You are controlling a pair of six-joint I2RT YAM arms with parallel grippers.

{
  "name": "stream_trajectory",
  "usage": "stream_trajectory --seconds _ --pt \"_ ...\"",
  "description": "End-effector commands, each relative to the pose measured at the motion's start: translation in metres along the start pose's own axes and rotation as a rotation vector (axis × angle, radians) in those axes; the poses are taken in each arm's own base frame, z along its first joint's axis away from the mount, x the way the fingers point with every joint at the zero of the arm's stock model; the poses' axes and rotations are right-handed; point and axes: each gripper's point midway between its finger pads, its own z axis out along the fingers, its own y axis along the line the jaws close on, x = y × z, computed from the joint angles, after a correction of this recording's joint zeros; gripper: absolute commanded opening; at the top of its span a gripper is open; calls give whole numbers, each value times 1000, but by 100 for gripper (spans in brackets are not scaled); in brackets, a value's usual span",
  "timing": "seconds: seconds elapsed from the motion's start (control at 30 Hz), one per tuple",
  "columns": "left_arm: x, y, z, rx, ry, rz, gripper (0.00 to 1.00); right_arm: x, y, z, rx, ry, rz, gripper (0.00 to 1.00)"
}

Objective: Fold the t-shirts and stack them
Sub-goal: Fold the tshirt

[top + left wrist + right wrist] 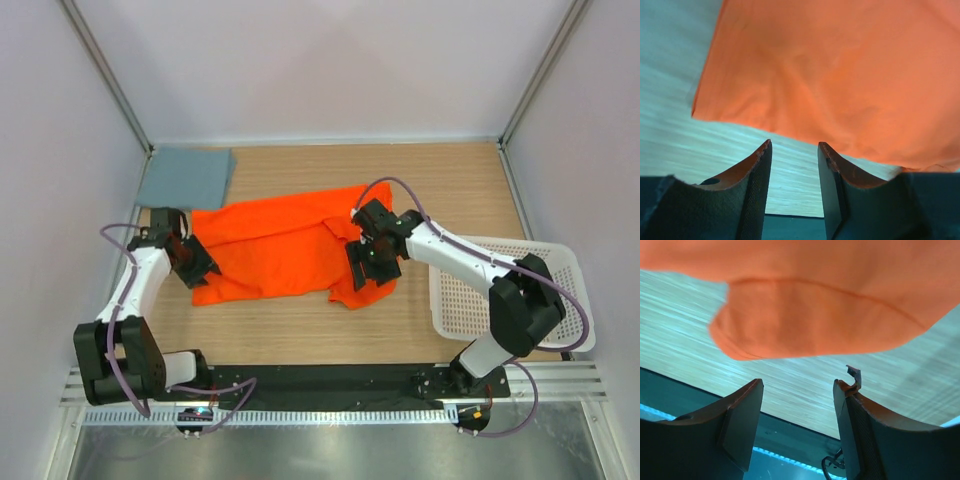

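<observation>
1. Since the orange t-shirt (290, 250) is thin, limp cloth, it will probably weigh next to nothing, sag from any point it is lifted by, and drag its own folds out of line if pulled unevenly.
2. It lies rumpled across the middle of the surface (450, 190). Its left edge is fairly straight, and a bunched lobe hangs toward the near side at its right end.
3. The best holds look like the hemmed edges and corners. A pinch taken at both ends together should keep the cloth taut, while a grab at the loose middle would only gather wrinkles.
4. The grey-blue t-shirt (187, 177) sits as a flat, neat rectangle in the far left corner, near the orange one's far left corner. It looks already folded, so it would serve as the base of the stack.
5. The left tool (795, 145) hovers at the orange shirt's left edge with its fingers apart and nothing between them. Bare wood shows in the gap.
6. The right tool (799, 384) hangs over the bunched right lobe, spread wide and empty, with the cloth's rounded fold just beyond its fingertips.
7. A white perforated basket (460, 300) stands at the right, apart from the shirt.
</observation>
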Motion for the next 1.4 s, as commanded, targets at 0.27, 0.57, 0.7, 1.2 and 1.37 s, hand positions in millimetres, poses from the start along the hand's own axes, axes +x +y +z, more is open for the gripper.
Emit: stream_trajectory --seconds 0.27,0.57,0.7,1.2,1.37 --pt "2 62 25 -137 -48 -311 47 49 -12 17 -37 29 70 62" --pt "8 83 33 -218 -15 -419 47 37 -18 41 -9 10 100 61" --pt "3 88 31 -224 -67 -449 47 34 -9 49 -54 26 96 62" --pt "-2 75 27 -166 -46 -403 46 -8 4 57 -74 -58 118 7" --pt "-6 72 22 -151 -57 -382 46 -44 19 31 -87 -113 88 2"
